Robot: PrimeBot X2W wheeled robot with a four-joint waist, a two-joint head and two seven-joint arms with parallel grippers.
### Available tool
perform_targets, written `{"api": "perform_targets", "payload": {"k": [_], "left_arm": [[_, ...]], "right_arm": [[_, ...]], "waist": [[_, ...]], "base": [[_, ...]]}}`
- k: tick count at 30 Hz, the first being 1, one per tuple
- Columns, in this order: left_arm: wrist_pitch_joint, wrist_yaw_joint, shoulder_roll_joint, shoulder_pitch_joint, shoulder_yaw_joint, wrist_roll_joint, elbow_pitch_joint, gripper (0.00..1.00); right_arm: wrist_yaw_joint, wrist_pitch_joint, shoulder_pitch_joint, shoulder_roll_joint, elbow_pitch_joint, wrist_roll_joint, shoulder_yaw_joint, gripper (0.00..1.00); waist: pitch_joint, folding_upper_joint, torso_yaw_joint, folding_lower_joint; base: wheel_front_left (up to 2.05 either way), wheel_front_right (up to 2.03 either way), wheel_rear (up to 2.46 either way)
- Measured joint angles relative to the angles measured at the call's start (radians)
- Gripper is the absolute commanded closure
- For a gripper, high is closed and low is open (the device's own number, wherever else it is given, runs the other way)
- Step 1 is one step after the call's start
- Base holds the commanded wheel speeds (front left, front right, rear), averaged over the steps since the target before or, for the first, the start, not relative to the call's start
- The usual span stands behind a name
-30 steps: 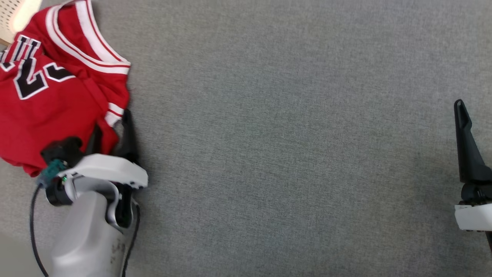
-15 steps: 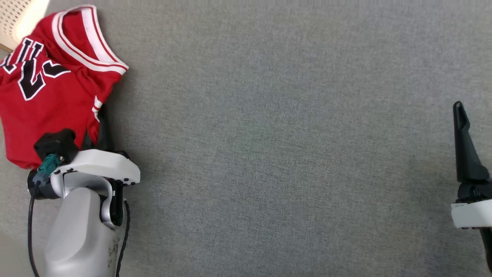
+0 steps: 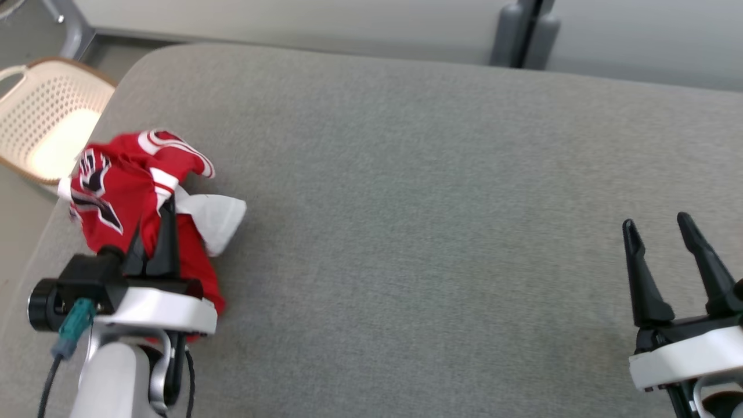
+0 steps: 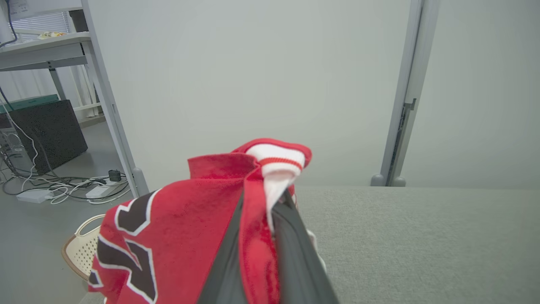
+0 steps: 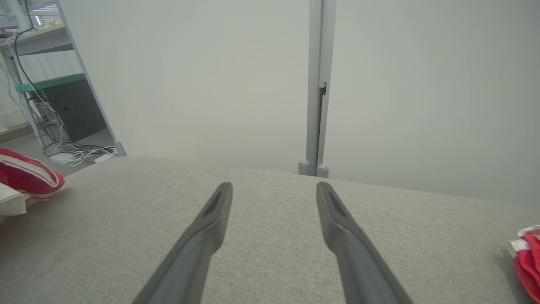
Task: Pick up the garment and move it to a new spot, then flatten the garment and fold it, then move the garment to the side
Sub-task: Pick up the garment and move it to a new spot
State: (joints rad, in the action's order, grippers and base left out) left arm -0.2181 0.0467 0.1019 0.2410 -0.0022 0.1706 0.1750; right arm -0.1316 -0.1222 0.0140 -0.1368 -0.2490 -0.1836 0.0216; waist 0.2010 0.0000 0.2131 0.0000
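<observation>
The garment is a red jersey [image 3: 116,191] with white trim and black lettering, bunched up at the left of the grey padded surface [image 3: 406,174]. My left gripper [image 3: 155,216] is shut on a fold of it. In the left wrist view the red cloth [image 4: 190,219] drapes over and between the closed fingers [image 4: 291,245], with a white cuff at the tips. My right gripper [image 3: 659,223] stands open at the lower right, holding nothing. The right wrist view has its spread fingers [image 5: 337,228] above bare surface and the jersey [image 5: 25,177] far to the left.
A cream perforated basket [image 3: 40,116] sits on the floor past the surface's left edge. A pale wall with a grey post [image 3: 516,29] runs behind the far edge. Another red and white cloth [image 5: 527,253] lies at the right edge of the right wrist view.
The head camera has tilted up, so the far edge and wall now show. The jersey went from lying spread to bunched in my left gripper. Both right fingers now show, spread apart.
</observation>
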Motion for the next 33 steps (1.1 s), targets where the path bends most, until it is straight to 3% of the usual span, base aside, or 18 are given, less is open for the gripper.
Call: {"api": "perform_targets", "payload": {"k": [7, 12, 22, 27, 33], "left_arm": [[0.078, -0.003, -0.013, -0.116, -0.058, -0.004, -0.178, 1.00], [0.114, 0.029, -0.024, -0.079, -0.156, -0.012, -0.226, 1.00], [0.128, 0.067, -0.028, 0.121, -0.318, -0.026, -0.128, 1.00], [0.147, 0.077, -0.033, 0.212, -0.455, -0.030, -0.070, 1.00], [0.160, 0.083, -0.023, 0.281, -0.613, 0.007, 0.022, 1.00]], "right_arm": [[0.000, 0.014, 0.012, 0.005, 0.008, -0.001, -0.024, 0.00], [0.000, 0.027, -0.006, 0.011, 0.003, -0.010, -0.023, 0.00], [0.001, 0.114, -0.067, 0.035, 0.057, -0.034, -0.040, 0.00], [0.001, 0.162, -0.081, 0.055, 0.101, -0.053, -0.030, 0.00], [0.001, 0.205, -0.102, 0.072, 0.143, -0.068, -0.037, 0.00]], "waist": [[-0.053, 0.0000, -0.102, 0.0000], [-0.034, 0.0000, -0.181, 0.0000], [0.072, 0.0000, -0.396, 0.0000], [0.143, 0.0000, -0.504, 0.0000], [0.237, 0.0000, -0.583, 0.0000]], "base": [[0.00, 0.00, 0.00], [0.00, 0.00, 0.00], [0.00, 0.00, 0.00], [0.00, 0.00, 0.00], [0.00, 0.00, 0.00]]}}
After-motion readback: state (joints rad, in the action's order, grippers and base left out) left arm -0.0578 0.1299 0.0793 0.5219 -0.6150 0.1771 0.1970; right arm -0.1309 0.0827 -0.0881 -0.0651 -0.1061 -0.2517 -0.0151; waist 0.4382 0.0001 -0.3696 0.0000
